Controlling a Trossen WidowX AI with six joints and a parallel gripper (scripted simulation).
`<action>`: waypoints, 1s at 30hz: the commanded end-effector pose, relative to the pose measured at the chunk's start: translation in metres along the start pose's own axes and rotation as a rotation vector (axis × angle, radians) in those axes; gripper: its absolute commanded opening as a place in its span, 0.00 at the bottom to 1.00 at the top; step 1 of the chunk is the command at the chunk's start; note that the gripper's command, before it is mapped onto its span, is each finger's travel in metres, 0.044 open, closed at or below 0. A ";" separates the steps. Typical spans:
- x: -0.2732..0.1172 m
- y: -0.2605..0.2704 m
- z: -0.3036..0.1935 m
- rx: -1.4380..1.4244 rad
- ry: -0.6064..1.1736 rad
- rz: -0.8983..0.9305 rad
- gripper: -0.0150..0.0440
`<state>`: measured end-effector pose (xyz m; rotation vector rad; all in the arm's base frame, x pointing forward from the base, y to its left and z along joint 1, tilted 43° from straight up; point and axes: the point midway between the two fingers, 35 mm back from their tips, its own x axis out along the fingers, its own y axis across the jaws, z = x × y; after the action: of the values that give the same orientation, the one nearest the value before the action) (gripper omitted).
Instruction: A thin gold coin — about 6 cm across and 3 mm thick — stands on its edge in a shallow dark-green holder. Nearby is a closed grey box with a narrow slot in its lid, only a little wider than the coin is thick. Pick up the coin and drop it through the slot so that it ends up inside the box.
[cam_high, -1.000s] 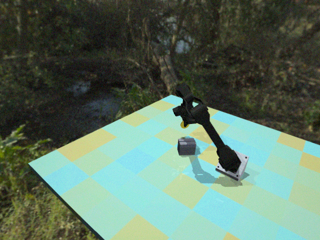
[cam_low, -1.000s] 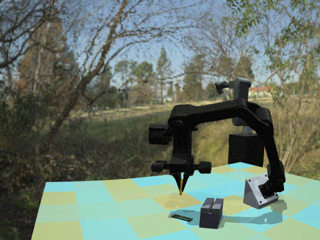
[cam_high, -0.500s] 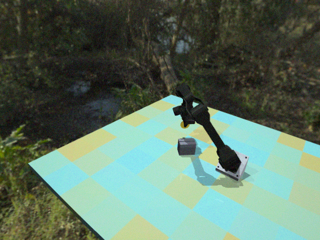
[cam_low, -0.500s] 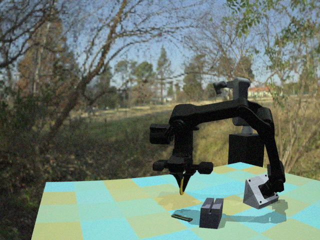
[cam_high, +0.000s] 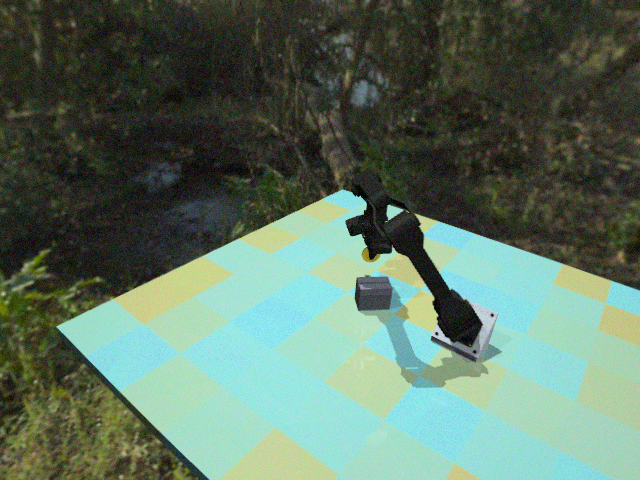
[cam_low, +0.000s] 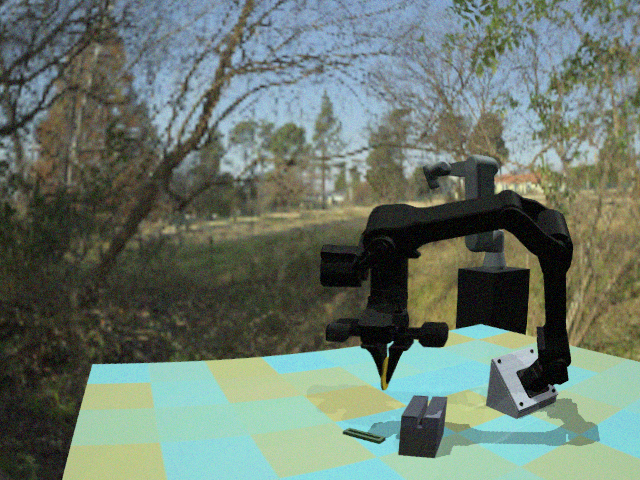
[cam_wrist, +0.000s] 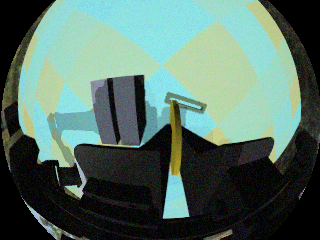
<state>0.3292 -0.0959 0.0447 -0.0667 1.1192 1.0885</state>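
Observation:
My gripper (cam_high: 371, 256) (cam_low: 384, 383) (cam_wrist: 172, 128) points down and is shut on the gold coin (cam_high: 366, 255) (cam_low: 385, 376) (cam_wrist: 176, 150). The coin is upright, edge-on in the wrist view, its lower part below the fingertips, in the air above the table. The grey box (cam_high: 373, 296) (cam_low: 420, 438) (cam_wrist: 128, 110) stands to the left of the coin in the wrist view. Its dark lid slot (cam_wrist: 113, 110) runs roughly parallel to the coin there. The dark-green holder (cam_low: 375, 439) (cam_wrist: 200, 108) lies empty beside the box; in the top view it is almost wholly hidden behind the box.
The checkered table (cam_high: 305, 392) (cam_low: 206, 428) carries the arm's wedge-shaped base (cam_high: 484, 322) (cam_low: 504, 387), on the far side of the box from the holder. A grey arm (cam_low: 480, 180) on a black pedestal (cam_low: 491, 299) stands behind the table.

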 end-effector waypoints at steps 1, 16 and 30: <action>0.001 0.013 0.001 0.002 -0.001 0.004 0.25; 0.004 0.052 0.001 0.004 -0.001 0.006 0.25; 0.004 0.061 0.000 0.003 0.000 0.005 0.25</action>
<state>0.2833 -0.0604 0.0703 -0.0616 1.1225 1.0926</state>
